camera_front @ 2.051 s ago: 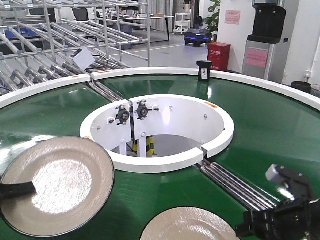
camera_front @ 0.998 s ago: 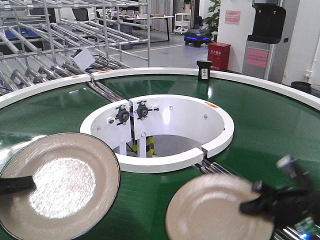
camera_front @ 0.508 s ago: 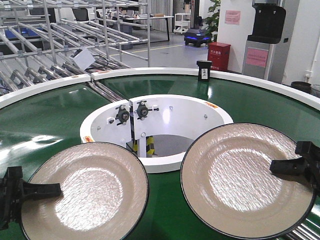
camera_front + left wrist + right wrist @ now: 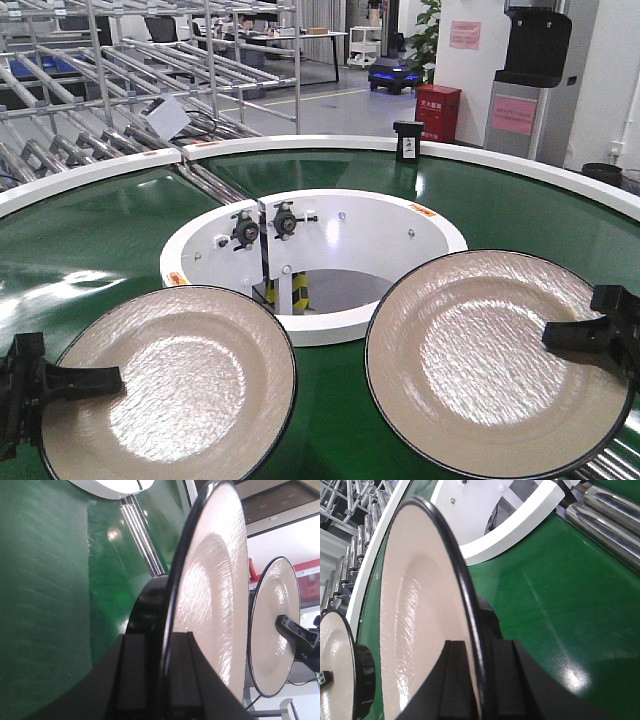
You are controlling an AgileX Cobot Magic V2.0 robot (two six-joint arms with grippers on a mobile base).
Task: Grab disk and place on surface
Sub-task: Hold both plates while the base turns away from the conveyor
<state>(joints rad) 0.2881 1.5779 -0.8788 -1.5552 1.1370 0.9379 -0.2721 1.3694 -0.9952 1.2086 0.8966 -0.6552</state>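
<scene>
Two rims are clamped: left disk (image 4: 170,390) in left gripper (image 4: 100,380), right disk (image 4: 480,360) in right gripper (image 4: 562,335), held at a steep tilt.

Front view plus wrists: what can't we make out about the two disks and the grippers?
- Front view: the lower fingers of left gripper and right gripper are hidden under left disk and right disk.
- Front view: the near rim of left disk is cut off by the bottom edge.
- All views: contact with green belt is unclear, since the disks cover it.
- Front view: the writing on black box is too small.
</scene>
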